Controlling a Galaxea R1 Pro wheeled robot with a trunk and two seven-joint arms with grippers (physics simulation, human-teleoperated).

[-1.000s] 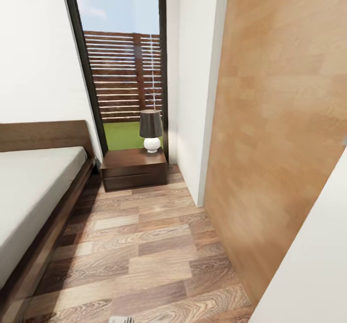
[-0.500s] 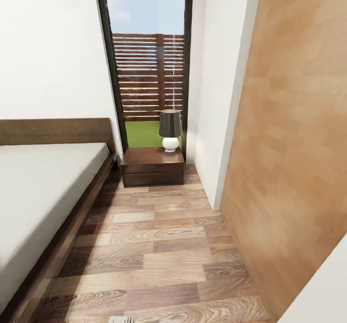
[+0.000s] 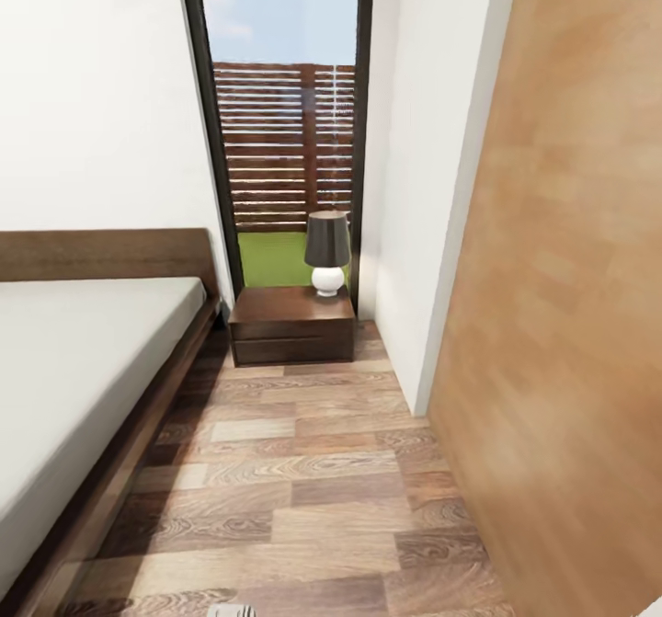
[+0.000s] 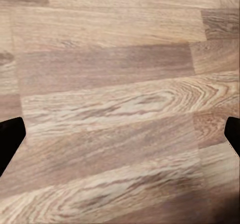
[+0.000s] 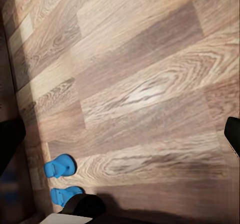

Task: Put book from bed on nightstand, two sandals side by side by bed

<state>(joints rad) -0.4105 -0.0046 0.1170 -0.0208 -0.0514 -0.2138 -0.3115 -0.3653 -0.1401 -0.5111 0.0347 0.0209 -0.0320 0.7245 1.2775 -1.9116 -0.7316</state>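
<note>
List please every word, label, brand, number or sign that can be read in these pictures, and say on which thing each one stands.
None: no readable text appears in these views.
The nightstand, the lamp on it, the bed and the wooden fence outside the window carry no writing.
The two blue sandals on the floor show no visible brand or label.
</note>
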